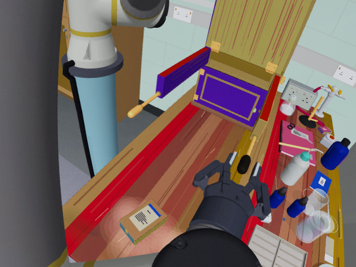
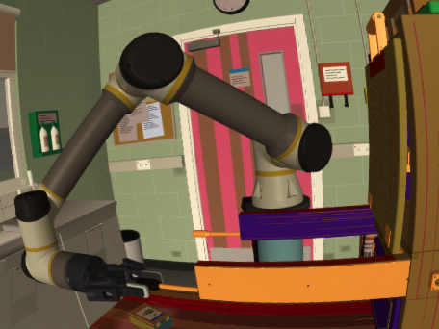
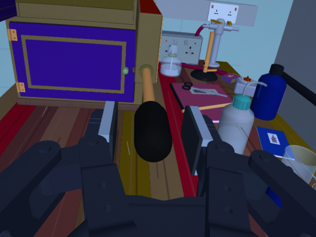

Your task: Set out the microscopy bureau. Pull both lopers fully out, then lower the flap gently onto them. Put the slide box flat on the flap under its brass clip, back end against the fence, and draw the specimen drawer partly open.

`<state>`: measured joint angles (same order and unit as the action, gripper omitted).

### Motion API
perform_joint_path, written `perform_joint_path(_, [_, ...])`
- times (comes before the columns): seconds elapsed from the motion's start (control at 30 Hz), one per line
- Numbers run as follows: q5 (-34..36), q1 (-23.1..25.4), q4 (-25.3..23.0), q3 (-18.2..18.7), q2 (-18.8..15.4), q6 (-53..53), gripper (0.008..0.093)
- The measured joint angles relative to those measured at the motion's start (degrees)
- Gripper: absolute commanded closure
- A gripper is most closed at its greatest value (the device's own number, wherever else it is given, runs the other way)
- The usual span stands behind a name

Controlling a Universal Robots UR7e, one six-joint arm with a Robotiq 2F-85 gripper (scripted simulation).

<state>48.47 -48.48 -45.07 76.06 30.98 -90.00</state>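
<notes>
The black knob (image 1: 244, 164) (image 3: 152, 131) of the right loper (image 1: 264, 109) (image 2: 303, 281) sits between the fingers of my gripper (image 1: 245, 163) (image 2: 144, 284) (image 3: 150, 127), which is open around it and holds nothing. Both lopers stand drawn out from the bureau; the left one (image 1: 184, 71) (image 2: 308, 222) is purple with a tan handle (image 1: 142, 105). The flap (image 1: 258, 28) stands upright above the purple cupboard door (image 1: 230, 96) (image 3: 72, 58). The slide box (image 1: 143, 220) (image 2: 150, 315) lies flat on the bench, near its front edge, left of my wrist.
Behind the bureau is a pale tiled wall with sockets (image 1: 183, 13). To the right lie a pink notebook (image 1: 297, 138), a wash bottle (image 1: 296, 168) (image 3: 236, 122), blue bottles (image 1: 335, 153), beakers (image 1: 315, 221) and a burner (image 1: 313, 112). The arm's base column (image 1: 97, 115) stands left of the bench.
</notes>
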Motion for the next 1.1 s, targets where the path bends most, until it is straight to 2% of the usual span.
perform_joint_path(0.5, [0.25,-0.24,0.34,-0.59,-0.24,0.0,0.0534])
perform_joint_path(1.1, [1.77,-1.77,2.55,-4.51,-1.95,0.0,0.0534])
